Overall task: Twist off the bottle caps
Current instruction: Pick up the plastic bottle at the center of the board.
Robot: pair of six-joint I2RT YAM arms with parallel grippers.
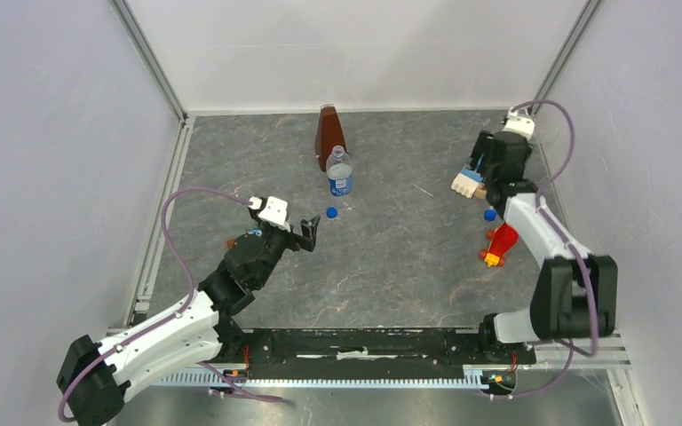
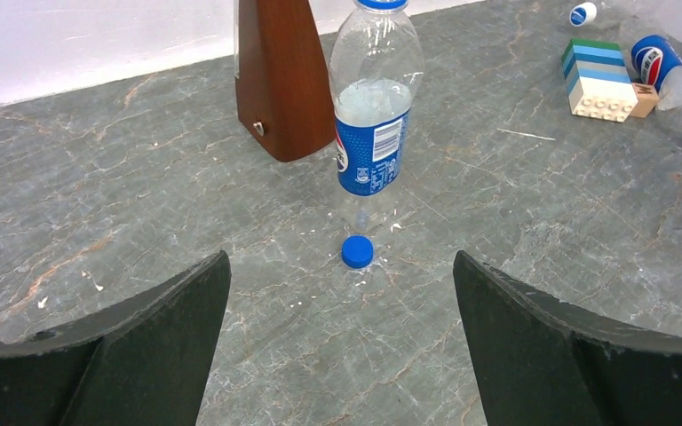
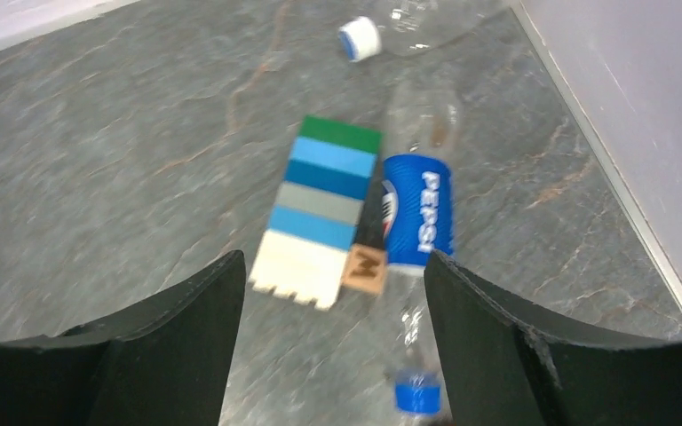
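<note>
A loose blue cap (image 1: 331, 213) is seen lying flat on the grey surface (image 1: 391, 266), just at 6 o'clock of the upright labelled bottle (image 1: 340, 173), near its base but not touching it. A brown pyramid-shaped object (image 1: 328, 131) is stood just beside that bottle at its 12 o'clock.

A second labelled bottle (image 3: 417, 213) is laid on its side towards 2 o'clock of the surface. Its blue cap (image 3: 419, 392) is on the neck and pointed at the near edge. At 12 o'clock of it an unlabelled clear bottle (image 3: 426, 22) is also laid down, with a white cap (image 3: 360, 39) on it. A stack of coloured blocks (image 3: 320, 213) is laid alongside the second bottle at its 9 o'clock, and a small wooden tile marked M (image 3: 363, 269) is wedged between the two. A red and orange toy (image 1: 500, 240) is seen at 6 o'clock of this group, beside the right arm (image 1: 542, 231).

The left jaws are spread wide with nothing between them, and are faced at the loose cap from 7 o'clock. The right jaws are held apart above the blocks and the lying bottle, and nothing is gripped.
</note>
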